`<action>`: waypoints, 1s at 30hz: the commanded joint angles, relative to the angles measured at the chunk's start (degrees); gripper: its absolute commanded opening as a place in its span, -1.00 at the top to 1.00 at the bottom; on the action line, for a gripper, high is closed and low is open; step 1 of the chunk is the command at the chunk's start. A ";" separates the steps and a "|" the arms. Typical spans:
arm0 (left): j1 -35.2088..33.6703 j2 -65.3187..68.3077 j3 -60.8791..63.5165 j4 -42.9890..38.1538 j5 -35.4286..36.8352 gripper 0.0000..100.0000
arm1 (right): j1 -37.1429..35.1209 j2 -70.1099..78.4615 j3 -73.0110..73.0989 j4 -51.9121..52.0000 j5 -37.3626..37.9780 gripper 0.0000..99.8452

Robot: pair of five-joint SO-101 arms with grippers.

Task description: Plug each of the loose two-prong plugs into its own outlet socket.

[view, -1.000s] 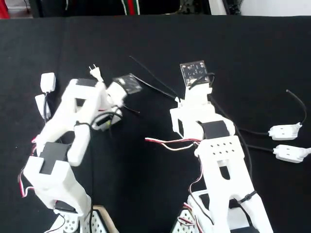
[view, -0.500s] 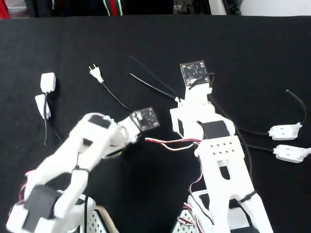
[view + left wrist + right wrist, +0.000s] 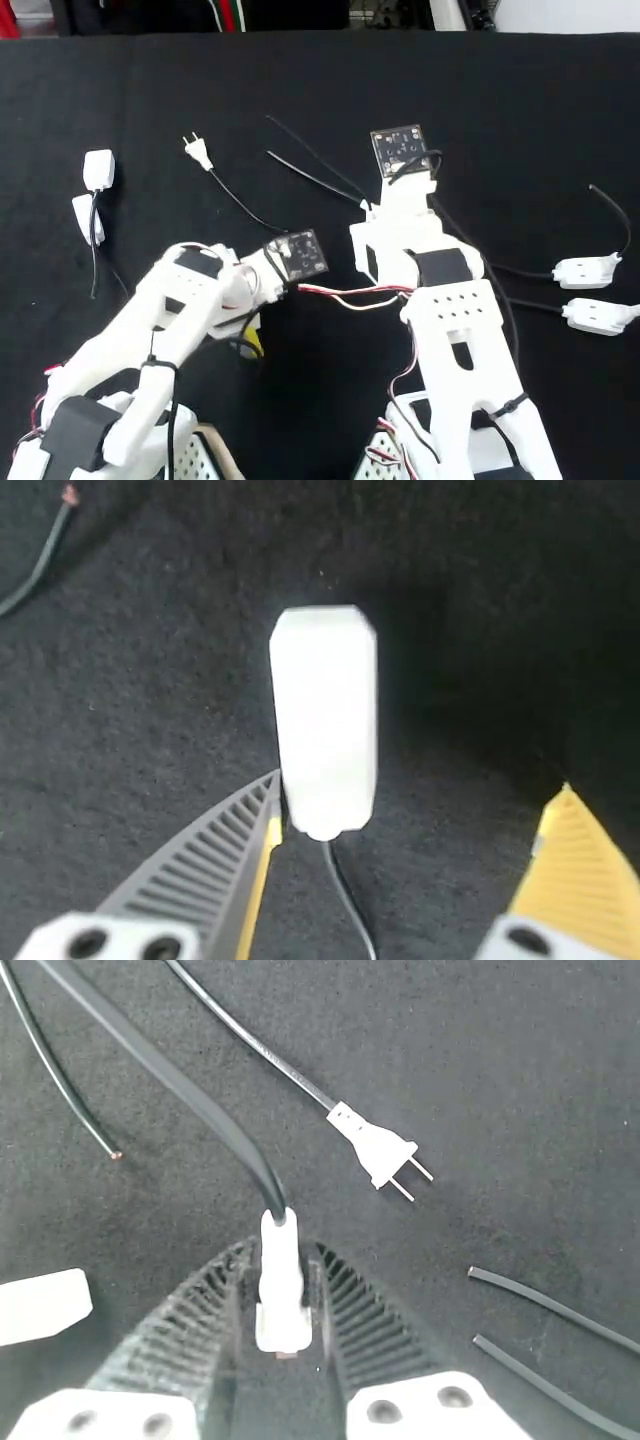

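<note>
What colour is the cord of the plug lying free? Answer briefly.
Black cord, on a white plug; the right wrist view shows it best.

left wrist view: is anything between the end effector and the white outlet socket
Nothing visible does. The outlet socket lies on the black cloth inside the open left end effector. Its cord end is right beside the grey finger, and there is a wide bare gap to the yellow finger.
</note>
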 commanded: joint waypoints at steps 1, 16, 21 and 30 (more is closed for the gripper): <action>-2.95 -1.67 -6.81 3.25 0.00 0.23 | 0.53 -2.07 -0.22 -0.09 0.18 0.98; -6.90 -5.45 -9.36 -4.84 2.11 0.23 | 0.53 -2.07 -0.22 -0.09 0.18 0.98; -9.27 -1.93 -8.66 -8.00 2.46 0.23 | 0.53 -2.07 -0.22 -0.09 0.18 0.98; -13.85 -1.14 -9.98 -11.34 2.29 0.23 | 0.53 -2.07 -0.22 -0.09 0.18 0.98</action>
